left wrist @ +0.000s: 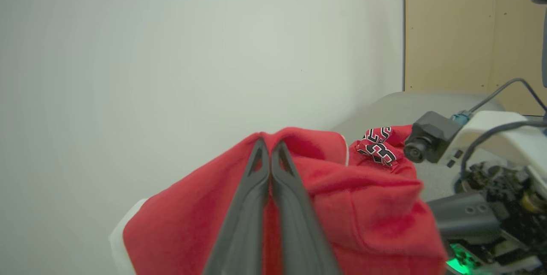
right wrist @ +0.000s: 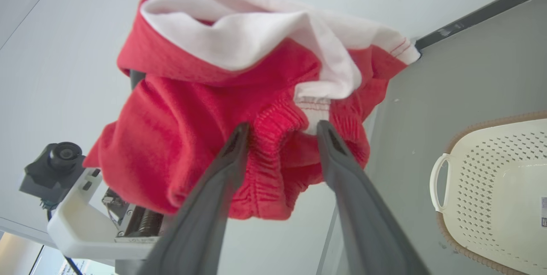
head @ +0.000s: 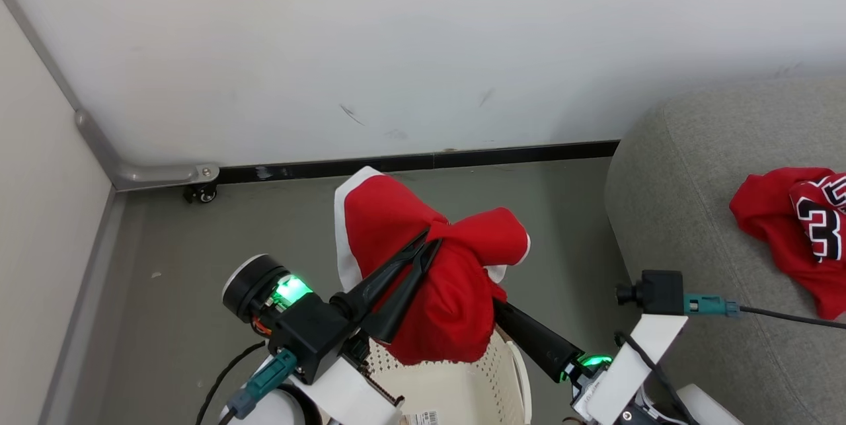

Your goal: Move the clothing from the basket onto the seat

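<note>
Pinching a red garment [head: 449,279] in my clenched left claw [head: 433,240], I hold it above the basket [head: 476,382]. My right claw [right wrist: 284,127] is spread wide, the garment's waistband between its fingers. A numbered red garment [head: 793,227] lies on the grey seat [head: 674,213], by grey floor [head: 198,246] and white wall [head: 396,48].

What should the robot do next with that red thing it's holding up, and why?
Probably close the right end effector on the red garment: its jaws stand apart either side of the ribbed hem, while the left end effector is shut on the garment above the basket. With both holding, it could carry it to the seat.
</note>
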